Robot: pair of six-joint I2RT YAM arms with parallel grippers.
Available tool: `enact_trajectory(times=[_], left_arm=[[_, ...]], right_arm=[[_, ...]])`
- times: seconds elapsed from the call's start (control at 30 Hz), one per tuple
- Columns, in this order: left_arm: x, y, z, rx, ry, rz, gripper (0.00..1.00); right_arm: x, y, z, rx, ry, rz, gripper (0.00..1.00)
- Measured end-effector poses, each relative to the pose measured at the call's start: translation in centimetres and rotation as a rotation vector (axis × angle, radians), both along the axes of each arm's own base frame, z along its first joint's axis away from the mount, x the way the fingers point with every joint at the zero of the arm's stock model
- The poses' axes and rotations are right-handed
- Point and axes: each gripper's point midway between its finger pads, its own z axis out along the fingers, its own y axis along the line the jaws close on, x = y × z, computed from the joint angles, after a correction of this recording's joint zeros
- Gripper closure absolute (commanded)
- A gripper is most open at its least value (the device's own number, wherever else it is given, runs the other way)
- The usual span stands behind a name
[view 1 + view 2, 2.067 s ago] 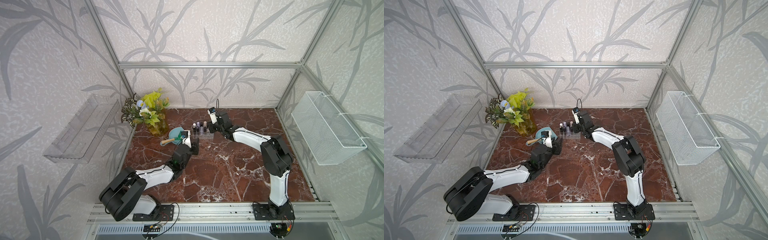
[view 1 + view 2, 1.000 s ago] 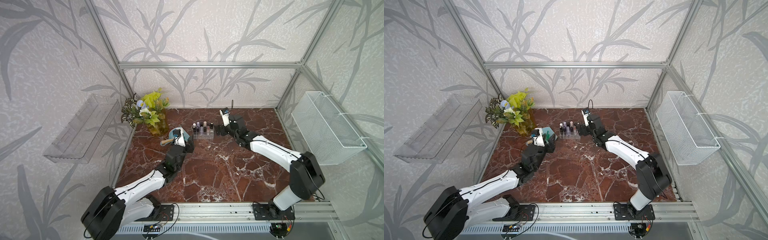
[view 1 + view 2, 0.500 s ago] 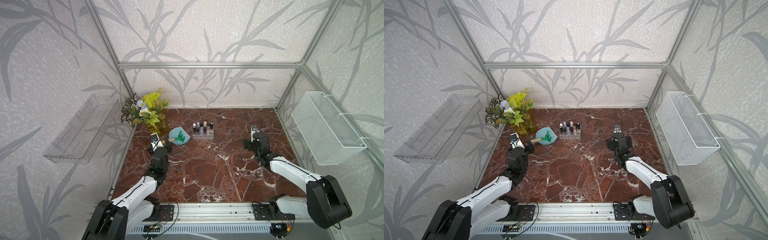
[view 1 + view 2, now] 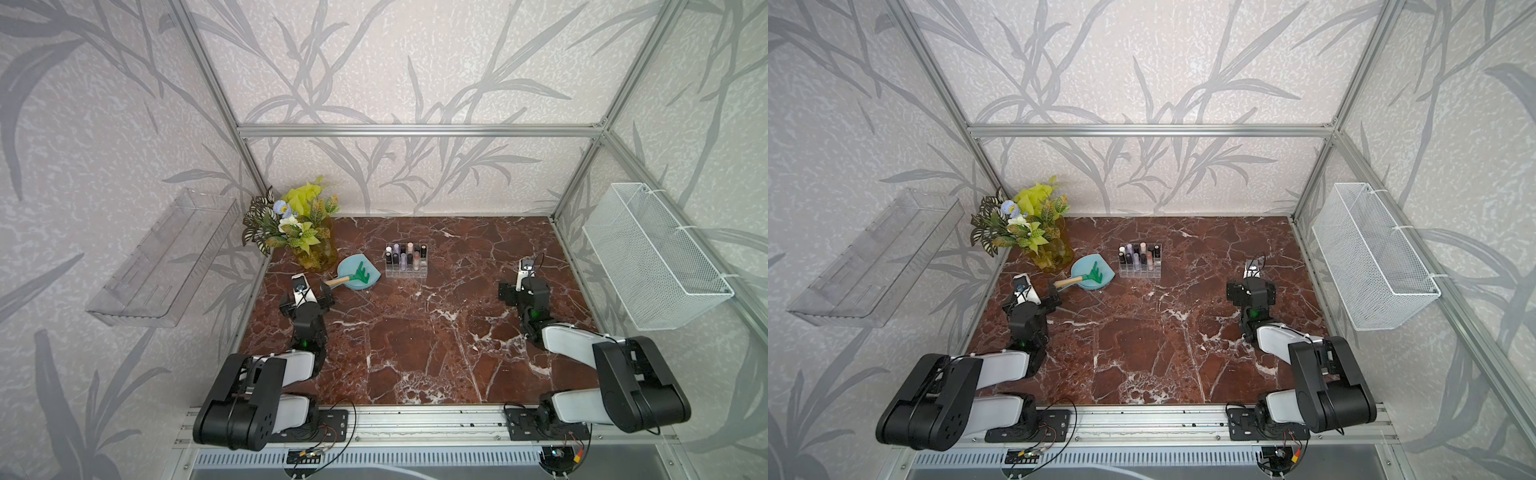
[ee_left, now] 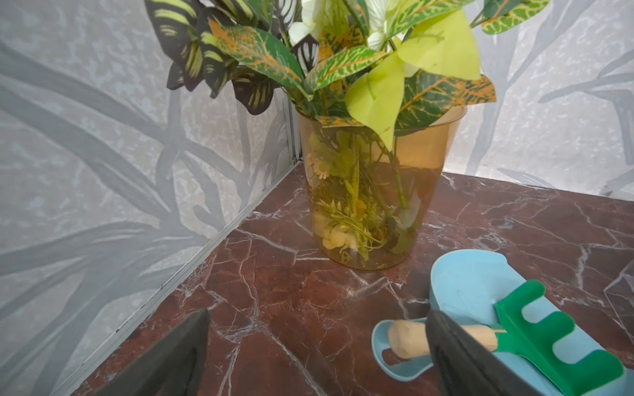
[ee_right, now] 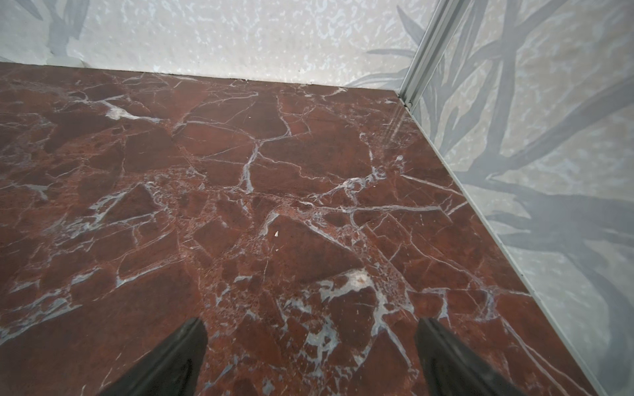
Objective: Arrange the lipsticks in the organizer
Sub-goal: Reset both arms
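The organizer, a small clear acrylic box, stands at the back middle of the marble table. Several lipsticks stand upright in its compartments: black, lilac and pale pink tubes. No loose tube shows on the table. My left gripper is open and empty at the left, short of the blue scoop. My right gripper is open and empty over bare marble at the right. Both are well apart from the organizer.
A yellow vase of artificial plants stands in the back left corner. A green toy rake lies on a blue scoop beside it. A clear wall tray hangs left, a white mesh basket right.
Both arms have drawn back from the organizer toward the front corners of the table. The left gripper's jaws have spread wider. The right gripper has opened wide.
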Motion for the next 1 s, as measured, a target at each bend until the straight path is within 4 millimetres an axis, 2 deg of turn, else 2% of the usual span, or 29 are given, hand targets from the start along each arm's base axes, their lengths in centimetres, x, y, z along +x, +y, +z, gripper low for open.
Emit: enact_trajectory(times=[0.1, 0.2, 0.33, 0.4, 0.43, 0.47, 0.57, 0.77, 1.0], left_arm=[[0.8, -0.4, -1.0, 0.001, 0.005, -0.044, 0.00], [1.5, -1.6, -2.5, 0.014, 0.052, -0.125, 0.00], [2.2, -2.6, -2.0, 0.020, 0.038, -0.195, 0.00], [2.7, -2.9, -1.5, 0.021, 0.028, -0.221, 0.00], [3.0, -2.9, -1.3, 0.020, 0.022, -0.228, 0.00], [3.1, -2.9, -1.1, 0.020, 0.018, -0.234, 0.00], [3.5, -3.1, -0.8, 0.016, 0.010, -0.256, 0.00], [3.6, -3.2, -0.9, 0.010, 0.014, -0.281, 0.00], [3.6, -3.6, -0.9, 0.014, 0.015, -0.282, 0.00]], right_arm=[[0.2, 0.1, -0.4, 0.007, 0.006, 0.011, 0.01], [0.5, 0.0, 0.3, 0.014, -0.030, 0.011, 0.01], [0.8, -0.4, 1.0, 0.010, -0.096, 0.011, 0.01], [0.9, -0.7, 0.0, 0.013, -0.103, 0.003, 0.01], [0.7, -0.9, -0.8, 0.020, -0.084, 0.002, 0.05], [0.5, -1.3, -1.3, 0.025, -0.072, -0.005, 0.00], [0.3, -2.2, -1.6, 0.038, -0.111, -0.024, 0.01], [-1.4, -0.1, -2.3, 0.019, -0.152, 0.066, 0.01], [-1.0, 0.3, -0.6, 0.009, -0.231, 0.095, 0.01]])
